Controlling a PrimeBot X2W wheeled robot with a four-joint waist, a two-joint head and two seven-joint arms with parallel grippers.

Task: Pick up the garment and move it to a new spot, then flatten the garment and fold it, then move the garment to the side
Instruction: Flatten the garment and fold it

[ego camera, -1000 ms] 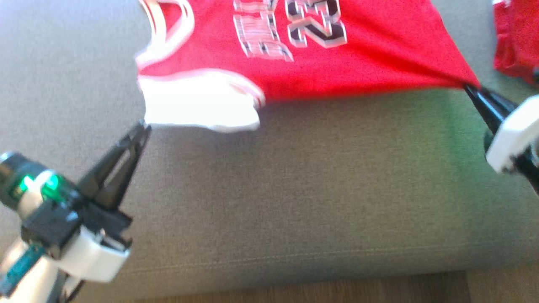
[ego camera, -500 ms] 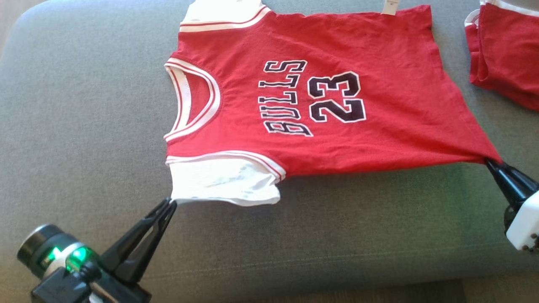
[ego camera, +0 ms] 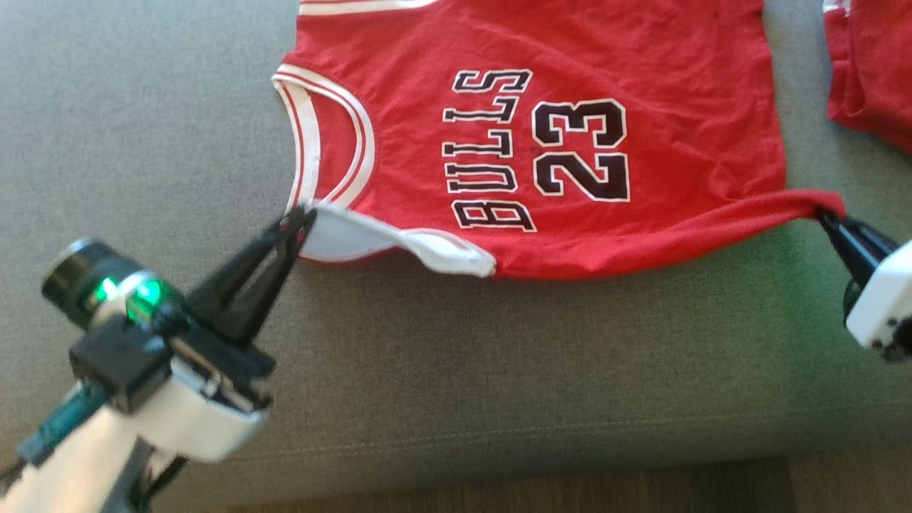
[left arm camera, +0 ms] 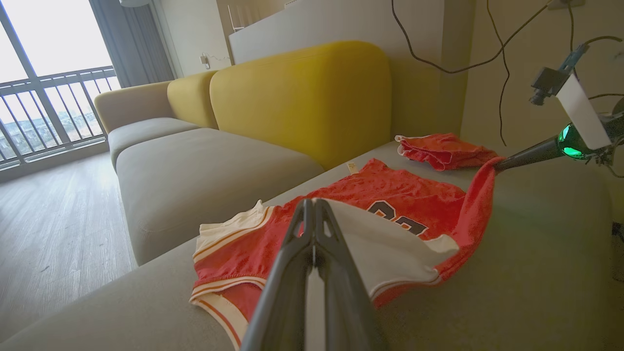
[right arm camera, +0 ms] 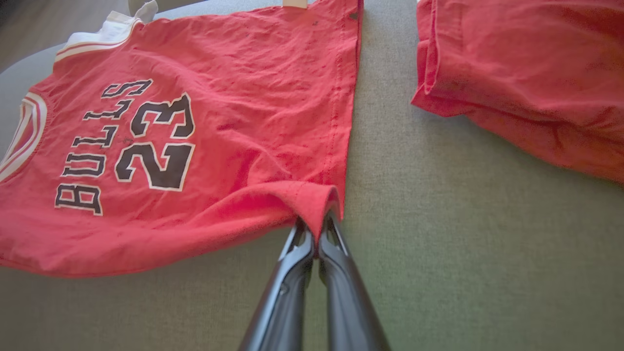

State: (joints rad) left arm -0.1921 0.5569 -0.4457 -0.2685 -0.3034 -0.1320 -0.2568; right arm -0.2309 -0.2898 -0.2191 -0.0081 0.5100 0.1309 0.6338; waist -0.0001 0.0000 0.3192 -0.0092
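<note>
The garment is a red jersey with white sleeves and "BULLS 23" on its chest, lying on a grey sofa seat. My left gripper is shut on the corner of the near white sleeve, lifted and folded over toward the jersey. My right gripper is shut on the near bottom corner of the hem, which curls upward. The left wrist view has the left gripper pinching the white sleeve. The right wrist view has the right gripper pinching the red hem.
A second red garment lies at the far right of the seat, also. The sofa's front edge meets a wooden floor. Yellow back cushions stand behind, and a grey sofa section extends toward a window.
Both grippers have carried the near edge of the jersey up and toward its far side; the sleeve and hem corner now curl over. The head camera has also shifted.
</note>
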